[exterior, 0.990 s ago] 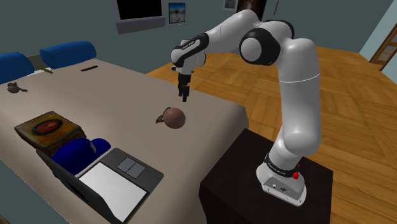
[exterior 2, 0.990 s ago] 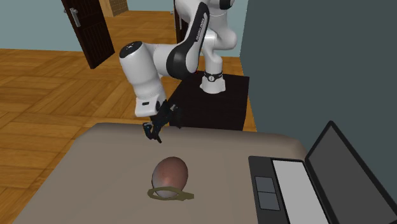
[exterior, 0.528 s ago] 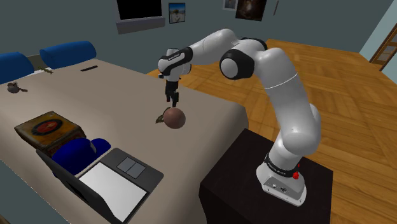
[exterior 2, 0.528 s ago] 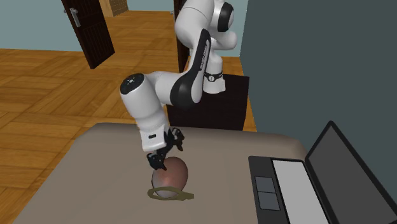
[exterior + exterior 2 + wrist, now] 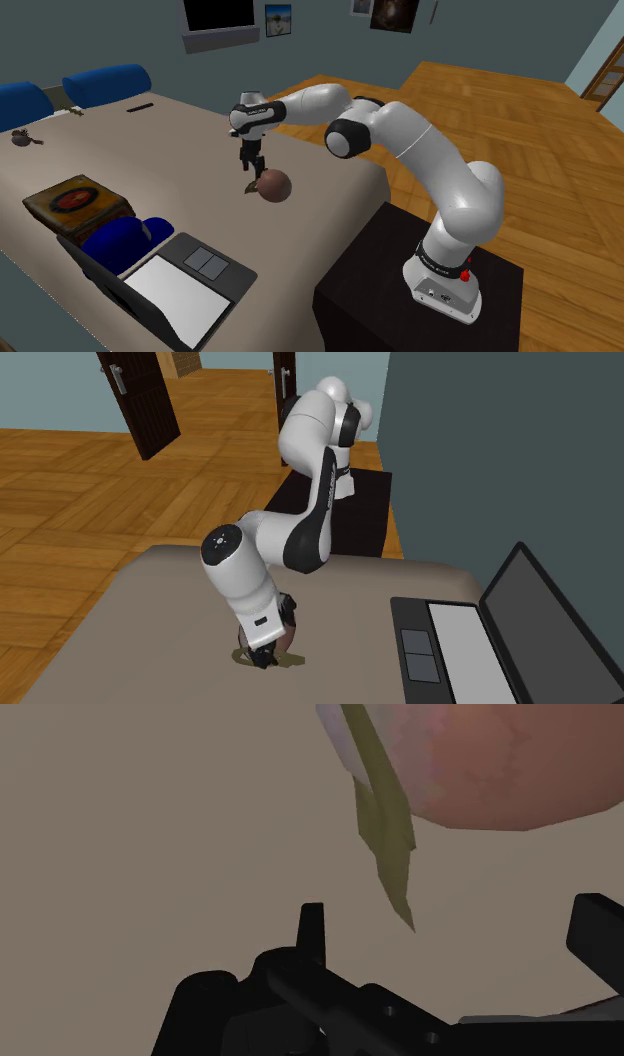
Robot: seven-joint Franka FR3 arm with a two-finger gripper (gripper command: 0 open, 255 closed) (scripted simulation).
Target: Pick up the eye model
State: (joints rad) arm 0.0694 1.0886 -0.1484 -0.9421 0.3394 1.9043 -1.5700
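While fingers (image 5: 313,932) stand apart, gripping nothing, eye model (image 5: 480,754) lies just ahead, offset toward one finger rather than centred; olive stalk (image 5: 385,834) tip reaches into gap. Model rests on beige bench (image 5: 120,150); sideways shift likely needed before closing.

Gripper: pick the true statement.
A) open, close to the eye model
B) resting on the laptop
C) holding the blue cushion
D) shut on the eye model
A: in the wrist view the gripper has its fingers apart, touching nothing, with the eye model and its olive strip just ahead.
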